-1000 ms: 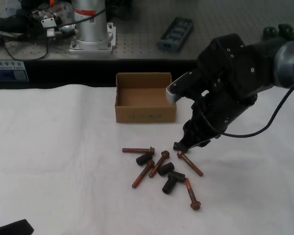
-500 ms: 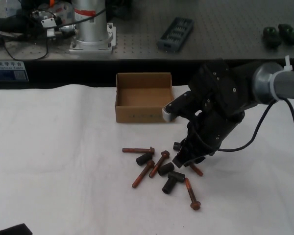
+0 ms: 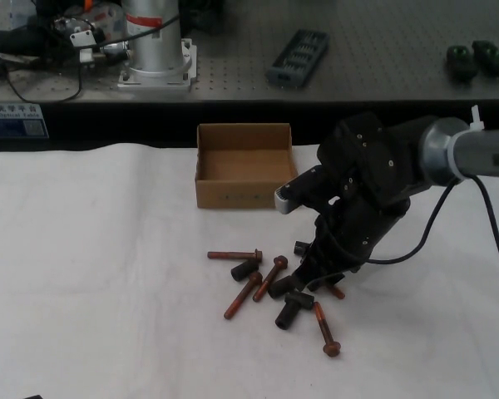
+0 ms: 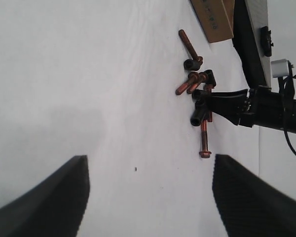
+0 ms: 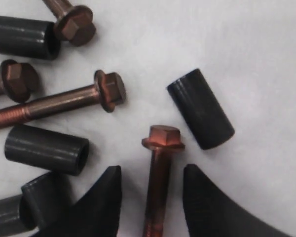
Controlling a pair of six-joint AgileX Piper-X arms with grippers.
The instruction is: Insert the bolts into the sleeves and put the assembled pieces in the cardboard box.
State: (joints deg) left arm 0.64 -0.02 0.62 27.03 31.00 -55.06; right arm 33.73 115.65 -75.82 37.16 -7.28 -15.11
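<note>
Your right hand (image 5: 152, 170), fingers spread, straddles the shank of a copper-coloured bolt (image 5: 158, 182) in the scatter at six o'clock from the cardboard box (image 3: 244, 176) on the bench (image 3: 83, 266); rigid, likely weighty and slick, it wants gripping mid-shank, just below the head.

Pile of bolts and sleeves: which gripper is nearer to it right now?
Right. The right gripper is down at the pile, open fingers either side of one bolt. The left gripper is open too, well back from the pile over bare white cloth.
</note>
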